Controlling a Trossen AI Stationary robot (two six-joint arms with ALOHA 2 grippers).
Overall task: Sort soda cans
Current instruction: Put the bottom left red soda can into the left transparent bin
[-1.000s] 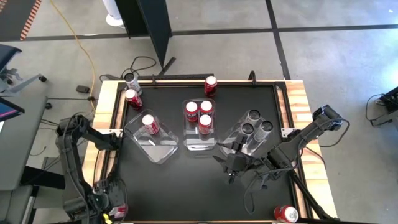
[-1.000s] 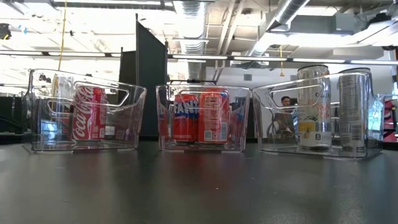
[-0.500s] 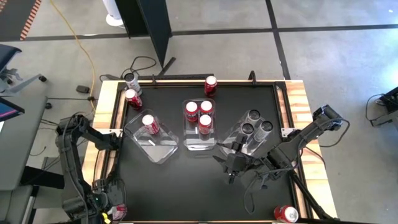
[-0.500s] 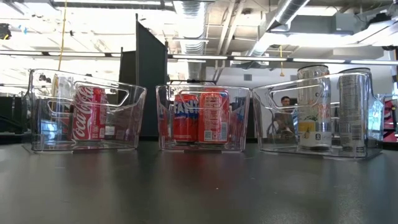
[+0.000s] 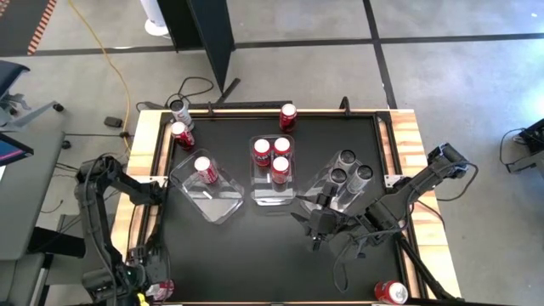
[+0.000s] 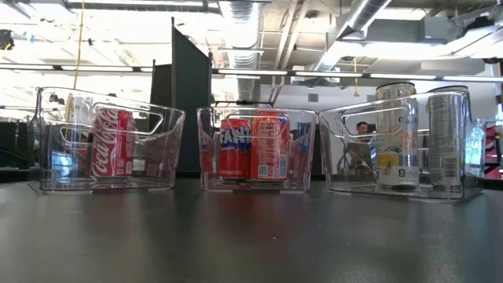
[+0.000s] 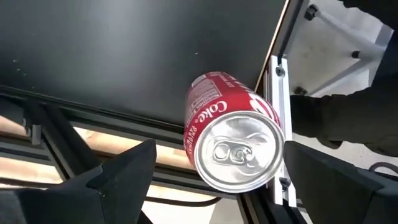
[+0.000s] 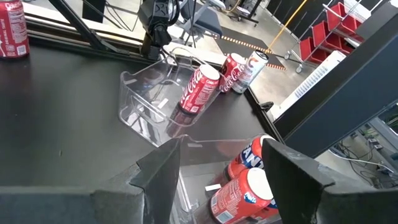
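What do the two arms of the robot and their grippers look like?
Both arms are dark, nearly black, built from slim jointed links. The right arm carries loose black cables looping near its wrist. The left arm has the same dark links. The left gripper and right gripper each have two flat, wedge-shaped matte black fingers with no visible markings.

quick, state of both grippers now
Left gripper: open, either side of a red Coke can, not gripping.
Right gripper: open, holding nothing.
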